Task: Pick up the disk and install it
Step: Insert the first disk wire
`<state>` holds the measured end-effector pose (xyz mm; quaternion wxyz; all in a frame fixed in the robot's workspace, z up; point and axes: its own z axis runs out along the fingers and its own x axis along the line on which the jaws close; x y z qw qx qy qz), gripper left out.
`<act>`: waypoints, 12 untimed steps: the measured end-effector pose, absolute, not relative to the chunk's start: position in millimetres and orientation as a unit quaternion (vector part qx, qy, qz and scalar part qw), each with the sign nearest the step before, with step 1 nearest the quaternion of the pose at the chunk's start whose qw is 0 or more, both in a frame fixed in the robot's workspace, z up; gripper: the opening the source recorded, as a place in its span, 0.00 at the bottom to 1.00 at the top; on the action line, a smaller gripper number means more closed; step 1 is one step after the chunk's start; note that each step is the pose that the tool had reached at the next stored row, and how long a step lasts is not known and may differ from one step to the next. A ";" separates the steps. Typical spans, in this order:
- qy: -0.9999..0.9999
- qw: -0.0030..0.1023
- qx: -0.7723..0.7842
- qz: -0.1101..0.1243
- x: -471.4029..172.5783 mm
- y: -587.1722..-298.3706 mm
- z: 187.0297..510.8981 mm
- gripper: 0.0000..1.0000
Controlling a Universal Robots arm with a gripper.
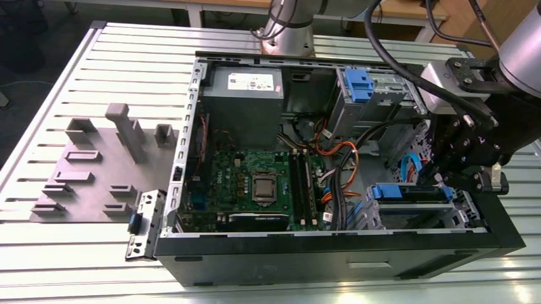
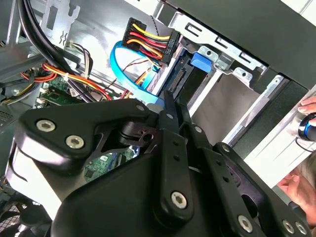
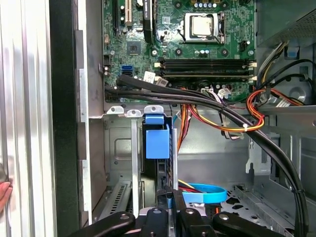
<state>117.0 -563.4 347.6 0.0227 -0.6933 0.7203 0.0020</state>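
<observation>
Inside the open computer case (image 1: 338,247), the pincer (image 3: 168,197) is shut, empty, at the end of the disk (image 3: 159,163), which stands edge-on in its drive bay (image 1: 414,212). Just beyond its fingertips sits the blue bracket tab (image 2: 200,60); beside them curves a blue data cable (image 3: 205,191).

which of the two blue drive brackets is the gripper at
The lower one, on the disk in the bay at the case's front corner; the gripper is there. The other blue bracket sits beside the power supply.
</observation>
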 end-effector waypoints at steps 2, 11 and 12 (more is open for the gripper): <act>0.720 0.024 -0.693 0.001 116.1 -563.5 347.3 0.16; 0.720 0.025 -0.693 0.000 114.4 -563.6 342.3 0.16; 0.720 0.025 -0.693 0.000 114.4 -563.6 342.3 0.16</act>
